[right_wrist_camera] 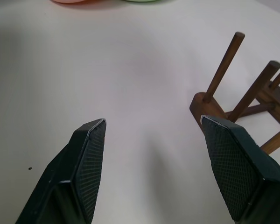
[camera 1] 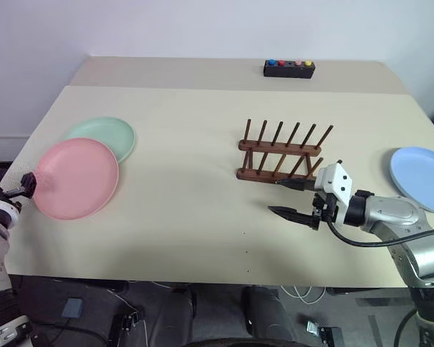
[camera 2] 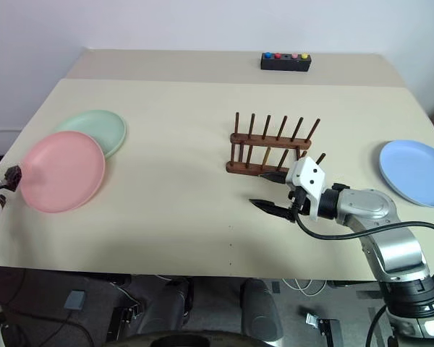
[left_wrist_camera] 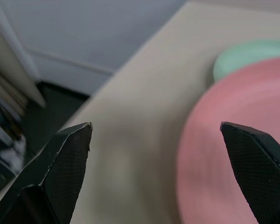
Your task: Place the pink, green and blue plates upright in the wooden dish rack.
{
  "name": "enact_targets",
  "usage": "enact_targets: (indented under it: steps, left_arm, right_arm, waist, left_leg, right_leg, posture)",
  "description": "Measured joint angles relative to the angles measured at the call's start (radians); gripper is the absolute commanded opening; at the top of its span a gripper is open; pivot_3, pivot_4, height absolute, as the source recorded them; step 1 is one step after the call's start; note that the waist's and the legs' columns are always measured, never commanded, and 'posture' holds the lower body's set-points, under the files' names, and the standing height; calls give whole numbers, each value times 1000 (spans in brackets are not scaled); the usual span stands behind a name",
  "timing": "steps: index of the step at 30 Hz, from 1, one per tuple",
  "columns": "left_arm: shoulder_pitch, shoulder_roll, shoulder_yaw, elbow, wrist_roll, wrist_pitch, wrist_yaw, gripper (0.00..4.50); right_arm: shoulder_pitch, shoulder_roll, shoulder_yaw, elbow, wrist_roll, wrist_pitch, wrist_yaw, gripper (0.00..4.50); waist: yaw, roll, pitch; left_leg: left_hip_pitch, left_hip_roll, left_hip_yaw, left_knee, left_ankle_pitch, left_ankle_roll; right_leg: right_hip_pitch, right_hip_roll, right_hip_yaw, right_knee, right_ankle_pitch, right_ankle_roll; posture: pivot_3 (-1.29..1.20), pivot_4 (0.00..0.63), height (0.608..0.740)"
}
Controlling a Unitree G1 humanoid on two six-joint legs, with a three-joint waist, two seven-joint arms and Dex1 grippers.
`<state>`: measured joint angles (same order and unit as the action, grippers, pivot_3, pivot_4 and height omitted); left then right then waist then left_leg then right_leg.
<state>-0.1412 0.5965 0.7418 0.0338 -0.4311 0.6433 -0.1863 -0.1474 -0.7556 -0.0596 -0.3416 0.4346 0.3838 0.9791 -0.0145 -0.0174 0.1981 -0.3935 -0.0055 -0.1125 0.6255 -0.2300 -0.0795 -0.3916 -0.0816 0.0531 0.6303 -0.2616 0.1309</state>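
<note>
Pink plate point(camera 1: 75, 178) seemingly overlaps green plate point(camera 1: 105, 135); button box point(camera 1: 289, 69) behind rack point(camera 1: 281, 153).

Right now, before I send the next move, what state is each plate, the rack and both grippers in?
pink plate: flat on the table, overlapping the green plate's edge.
green plate: flat, partly under the pink one.
blue plate: flat, alone at the table's right side.
wooden dish rack: upright, no plates in it.
left gripper: open, holding nothing, at the pink plate's rim.
right gripper: open, holding nothing, just in front of the rack.
</note>
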Motion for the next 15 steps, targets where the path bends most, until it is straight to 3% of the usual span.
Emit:
enact_targets:
  steps: [5,7,10,15]
  left_arm:
    - [17,-33,-15,1,-52,74,-21,4500]
    - [17,-38,-15,12,-61,77,-18,3980]
    - [13,-43,-12,41,-64,72,-13,2691]
    - [22,-62,1,46,-106,23,-56,29]
  right_arm:
    - [-2,10,7,3,-8,-19,-4,3294]
    - [-2,11,7,3,-11,-23,-7,3354]
    - [0,12,7,3,-19,-29,-8,3354]
    - [8,17,7,4,-20,-40,-10,3354]
  waist:
    - [-1,0,0]
    - [-1,0,0]
    - [-1,0,0]
    - [0,-1,0]
  left_leg:
    - [0,0,0,0,0,0]
    - [0,0,0,0,0,0]
    - [0,0,0,0,0,0]
    - [0,0,0,0,0,0]
  right_leg:
    - [0,0,0,0,0,0]
    - [0,0,0,0,0,0]
    - [0,0,0,0,0,0]
    - [0,0,0,0,0,0]
  posture:
    - [0,150,734]
    - [0,150,734]
    - [0,150,734]
    - [0,150,734]
